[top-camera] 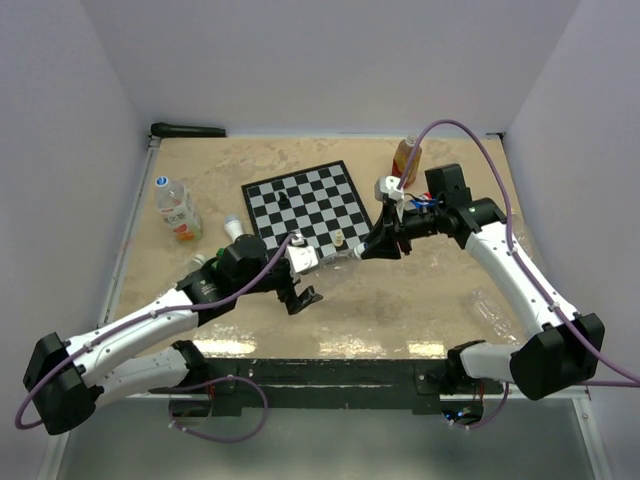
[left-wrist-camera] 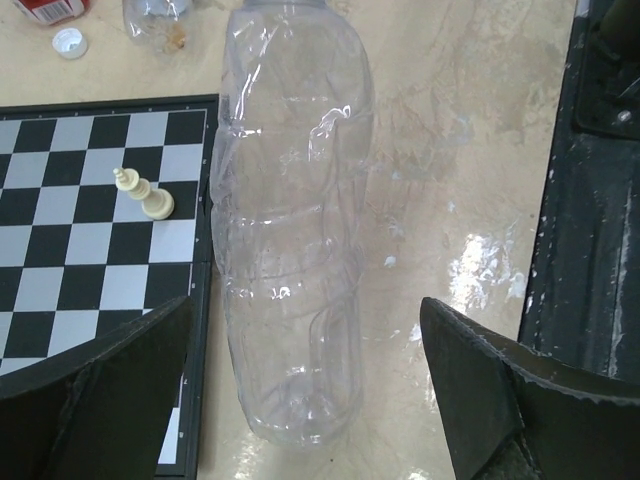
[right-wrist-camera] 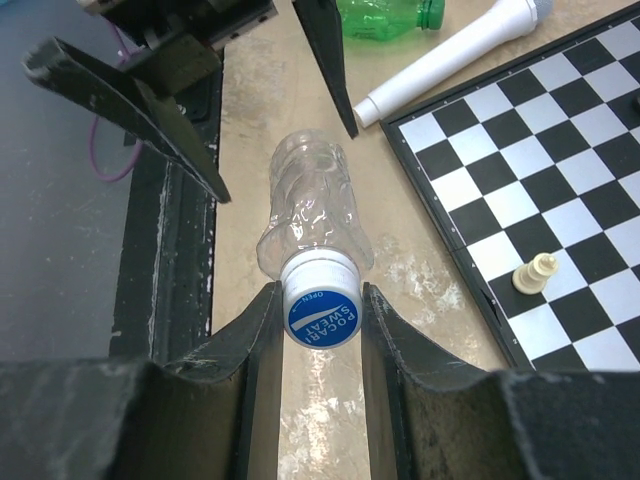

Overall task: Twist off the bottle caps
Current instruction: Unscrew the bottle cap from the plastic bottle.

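Observation:
A clear empty bottle (right-wrist-camera: 312, 205) is held above the table beside the chessboard, its blue-and-white cap (right-wrist-camera: 321, 305) pointing at the right wrist camera. My right gripper (right-wrist-camera: 320, 290) is shut on that bottle cap, one finger pressed on each side. In the top view the right gripper (top-camera: 362, 250) holds the neck end of the bottle (top-camera: 338, 258). My left gripper (left-wrist-camera: 305, 400) is open, its fingers standing wide on either side of the bottle's base (left-wrist-camera: 290, 230) without touching it. From above, the left gripper (top-camera: 300, 297) sits just in front of the chessboard.
The chessboard (top-camera: 310, 205) carries a cream piece (left-wrist-camera: 150, 198) close to the bottle. A loose white cap (left-wrist-camera: 69, 42) lies beyond the board. A capped bottle (top-camera: 175, 208) stands far left, an orange one (top-camera: 405, 160) stands at the back, a green one (right-wrist-camera: 390, 18) sits by the left arm.

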{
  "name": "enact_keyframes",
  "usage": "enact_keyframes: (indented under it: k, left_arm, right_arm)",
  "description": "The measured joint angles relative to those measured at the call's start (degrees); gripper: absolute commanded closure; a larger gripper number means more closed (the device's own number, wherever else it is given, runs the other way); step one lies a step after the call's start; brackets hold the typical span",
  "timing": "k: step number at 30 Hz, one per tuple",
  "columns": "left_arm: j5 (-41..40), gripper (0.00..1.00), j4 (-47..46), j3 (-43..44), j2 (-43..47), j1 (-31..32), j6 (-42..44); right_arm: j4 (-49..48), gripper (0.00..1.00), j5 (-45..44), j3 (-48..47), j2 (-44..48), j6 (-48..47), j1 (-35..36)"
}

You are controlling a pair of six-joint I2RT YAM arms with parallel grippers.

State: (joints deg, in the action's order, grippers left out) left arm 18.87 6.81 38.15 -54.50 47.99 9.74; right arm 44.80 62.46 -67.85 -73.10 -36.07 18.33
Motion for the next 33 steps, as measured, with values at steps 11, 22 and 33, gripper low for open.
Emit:
enact_keyframes:
  k: [11,22,33]
  left_arm:
    - [0.5,0.07,-4.5,3.2,-10.4,0.0,4.7]
    - [3.7,1.0,-1.6,7.8,-16.7,0.0,6.2]
    - [9.8,1.0,8.0,8.7,-14.1,-0.2,10.7]
  right_arm:
    - [-2.2,1.0,0.7,0.9,0.0,2.1,-0.1]
    - [0.0,1.0,1.8,0.7,-0.2,-3.2,-0.7]
    - [14.5,1.0,0.0,0.2,1.8,-42.4,3.8]
